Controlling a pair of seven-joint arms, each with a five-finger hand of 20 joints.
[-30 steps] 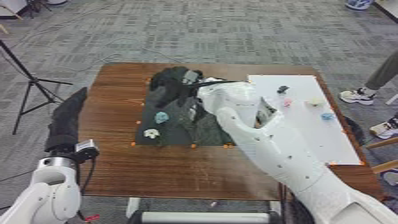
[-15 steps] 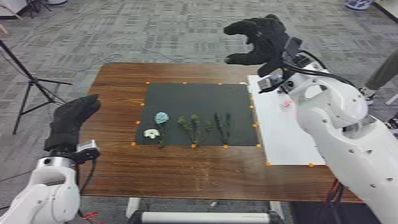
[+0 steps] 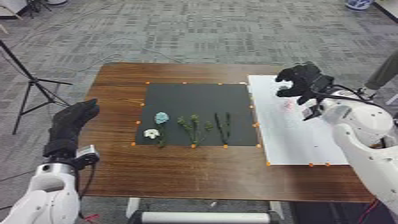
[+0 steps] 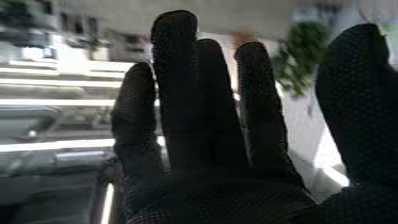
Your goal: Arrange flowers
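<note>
Hand (R), fingers spread, has swung from mat to over sheet, so I'm prob. set for next pick.

white rounded arms | black textured gloves | black wrist cables

I have room over the far half of the dark mat and along the near side of the table. The blue flower, white flower and green stems obstruct the mat's near half; my right hand blocks the far part of the white sheet
</note>
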